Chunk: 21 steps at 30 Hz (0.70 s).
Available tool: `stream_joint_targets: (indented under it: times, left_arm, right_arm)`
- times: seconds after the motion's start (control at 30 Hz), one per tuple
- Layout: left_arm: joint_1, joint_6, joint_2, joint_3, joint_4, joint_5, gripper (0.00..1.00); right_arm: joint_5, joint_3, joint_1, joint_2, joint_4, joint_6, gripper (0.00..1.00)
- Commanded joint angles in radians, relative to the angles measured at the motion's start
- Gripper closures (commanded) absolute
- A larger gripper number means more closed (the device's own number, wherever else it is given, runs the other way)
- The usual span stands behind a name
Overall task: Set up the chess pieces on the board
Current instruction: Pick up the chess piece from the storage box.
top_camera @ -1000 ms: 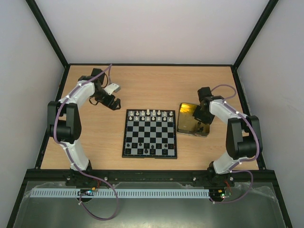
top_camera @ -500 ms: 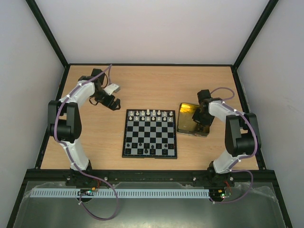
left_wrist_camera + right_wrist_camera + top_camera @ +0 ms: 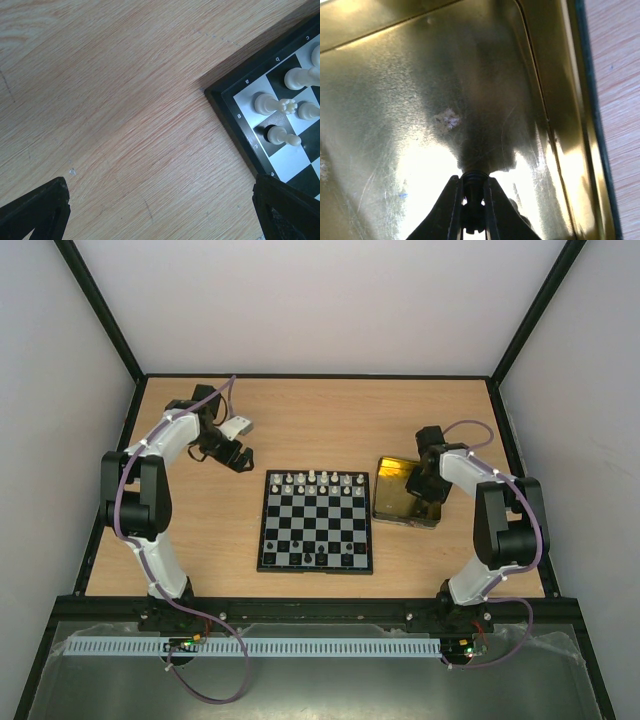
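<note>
The board (image 3: 316, 521) lies mid-table, with white pieces (image 3: 318, 481) in its far rows and a few black pieces (image 3: 318, 558) near its front edge. Its corner with white pieces (image 3: 277, 105) shows in the left wrist view. My left gripper (image 3: 238, 458) is open and empty over bare wood, left of the board's far corner; only its dark fingertips (image 3: 42, 210) show at the bottom corners. My right gripper (image 3: 472, 192) is shut on a black chess piece (image 3: 473, 200) just above the floor of the gold tray (image 3: 395, 100).
The gold tray (image 3: 397, 502) lies right of the board, partly under my right arm. A black frame and white walls enclose the wooden table (image 3: 320, 420).
My right gripper has shifted slightly within the gold tray. The left arm has not moved.
</note>
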Motion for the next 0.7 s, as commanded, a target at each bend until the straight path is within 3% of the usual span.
stream_joint_targets:
  times: [0.0, 0.43, 0.67]
  left_arm:
    - [0.007, -0.002, 0.006, -0.004, -0.013, 0.004, 0.01]
    - [0.003, -0.006, -0.001, 0.006, -0.016, 0.010, 0.01]
    - [0.001, -0.010, -0.003, 0.022, -0.019, 0.016, 0.01]
  right_arm:
    - [0.033, 0.040, -0.006, -0.022, -0.054, -0.018, 0.92]
    - [-0.028, 0.106, 0.008, -0.145, -0.182, -0.031, 0.97]
    - [-0.004, 0.125, 0.170, -0.248, -0.284, 0.030, 0.97]
